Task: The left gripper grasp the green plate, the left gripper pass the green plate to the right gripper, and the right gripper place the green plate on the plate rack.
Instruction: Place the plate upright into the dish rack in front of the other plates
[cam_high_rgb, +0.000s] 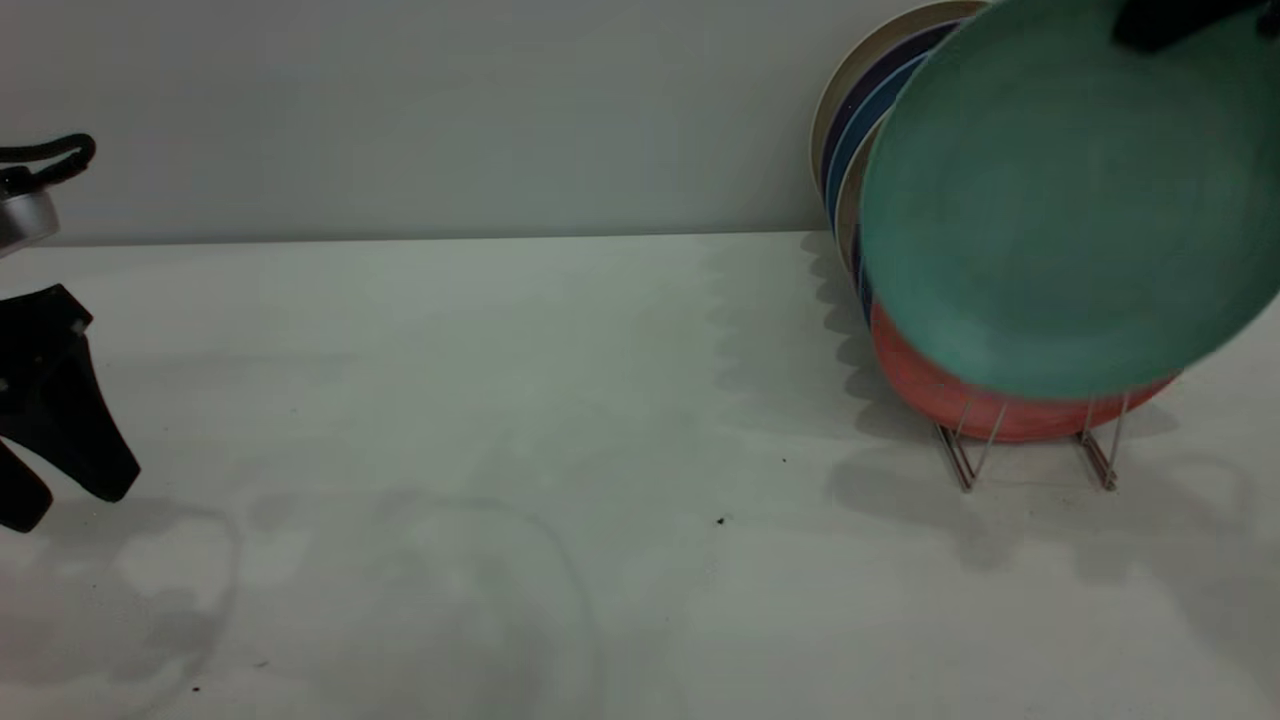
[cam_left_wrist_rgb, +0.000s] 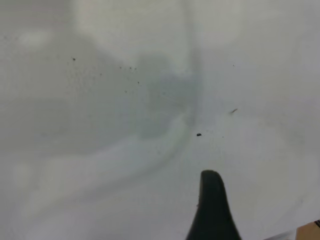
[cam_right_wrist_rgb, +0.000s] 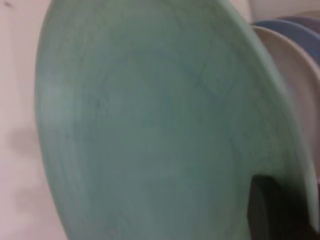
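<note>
The green plate (cam_high_rgb: 1060, 210) hangs tilted in the air at the far right, in front of and above the plates in the plate rack (cam_high_rgb: 1030, 445). It fills the right wrist view (cam_right_wrist_rgb: 160, 130). My right gripper (cam_high_rgb: 1165, 25) is shut on the plate's upper rim; one black finger (cam_right_wrist_rgb: 270, 210) lies on its face. My left gripper (cam_high_rgb: 65, 505) is at the far left edge, low over the table, open and empty. In the left wrist view only one of its fingers (cam_left_wrist_rgb: 212, 210) shows over bare table.
A salmon-pink plate (cam_high_rgb: 950, 395) stands at the front of the rack. Behind it stand cream (cam_high_rgb: 865, 70), dark blue and blue plates (cam_high_rgb: 880, 100). A grey wall runs along the back of the white table (cam_high_rgb: 560, 400).
</note>
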